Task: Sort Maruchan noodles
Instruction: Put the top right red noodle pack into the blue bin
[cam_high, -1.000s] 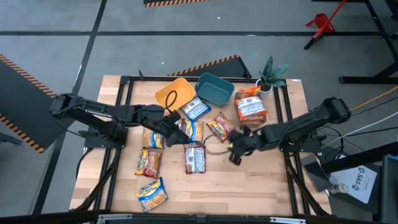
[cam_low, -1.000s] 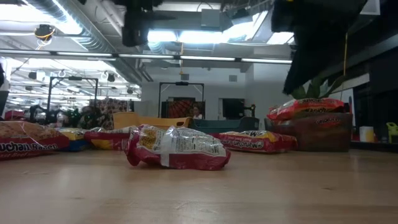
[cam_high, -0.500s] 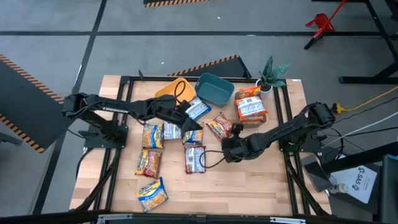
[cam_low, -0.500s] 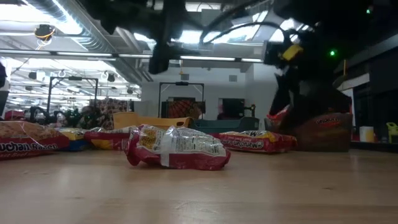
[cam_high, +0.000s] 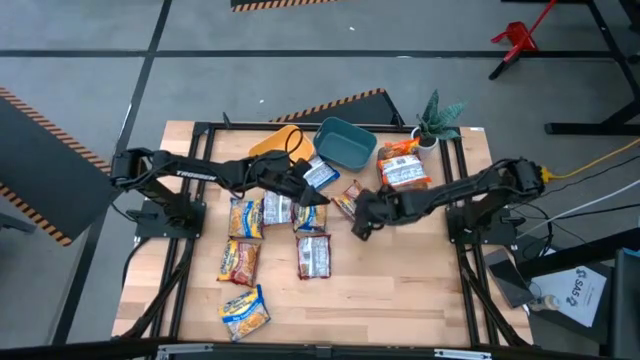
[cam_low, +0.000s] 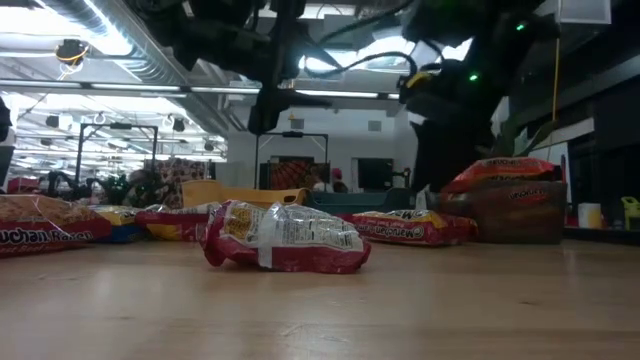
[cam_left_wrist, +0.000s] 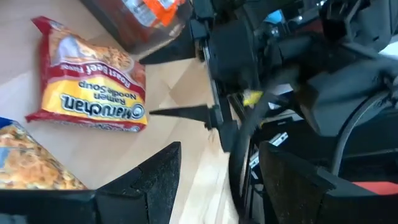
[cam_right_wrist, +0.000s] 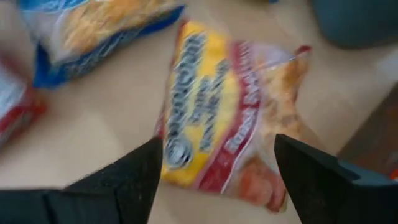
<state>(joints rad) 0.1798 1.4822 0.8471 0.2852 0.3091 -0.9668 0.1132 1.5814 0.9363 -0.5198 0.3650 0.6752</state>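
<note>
Target packet: red-and-yellow Maruchan noodles (cam_right_wrist: 227, 118), flat on the table (cam_high: 400, 290) near the teal bin (cam_high: 345, 143). It lies directly ahead of the right end effector (cam_right_wrist: 214, 177), long axis roughly in line with the fingers, which are spread wide and empty. Left end effector (cam_left_wrist: 217, 168), also open and empty, is close by, but the right looks nearer.

Red-and-yellow noodle packet (cam_right_wrist: 230, 112); teal bin (cam_high: 345, 143).

Two dark jointed arms, black cables looped alongside; yellow tag, green light on right arm (cam_low: 470, 70)
</note>
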